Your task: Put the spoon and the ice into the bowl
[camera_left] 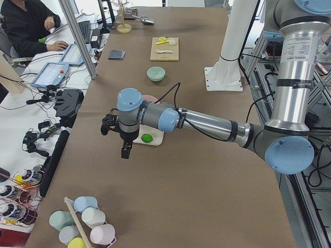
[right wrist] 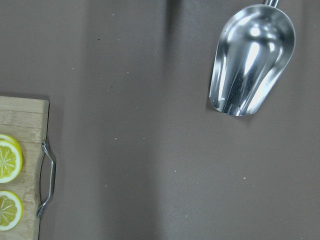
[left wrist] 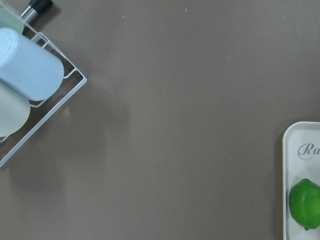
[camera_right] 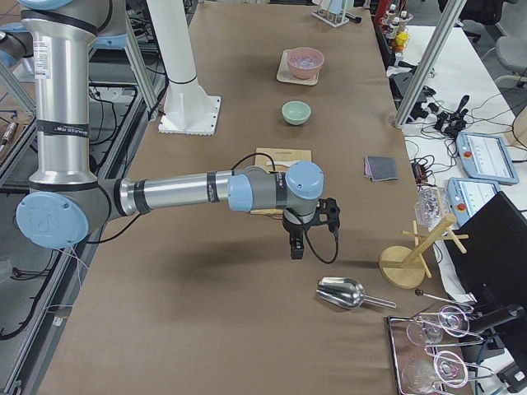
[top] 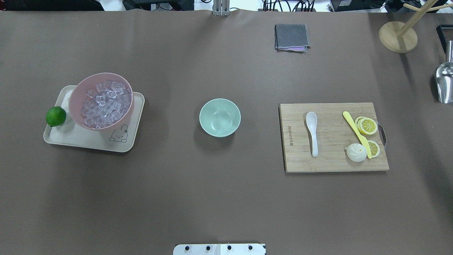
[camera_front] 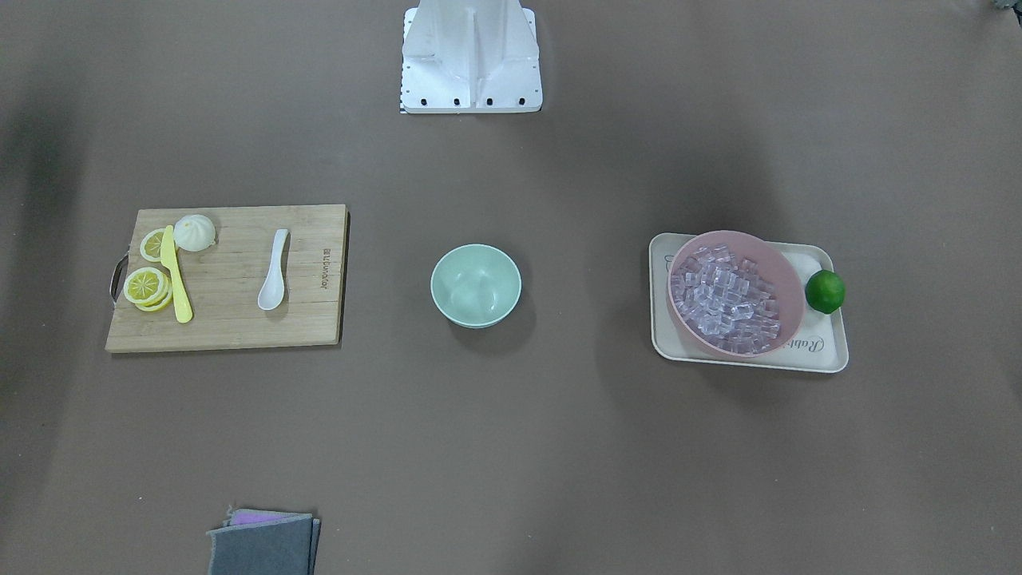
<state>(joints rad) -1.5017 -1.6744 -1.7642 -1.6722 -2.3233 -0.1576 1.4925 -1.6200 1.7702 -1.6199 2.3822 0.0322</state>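
Note:
The white spoon lies on a wooden cutting board, seen in the front view too. The ice fills a pink bowl on a cream tray. The mint-green bowl stands empty at the table's middle. My left gripper hangs over the table just beyond the tray's end. My right gripper hangs between the board and a metal scoop. Both show only in side views, so I cannot tell if they are open or shut.
A yellow knife, lemon slices and a bun share the board. A lime sits on the tray. A metal scoop, a folded cloth, a wooden stand and a cup rack lie around.

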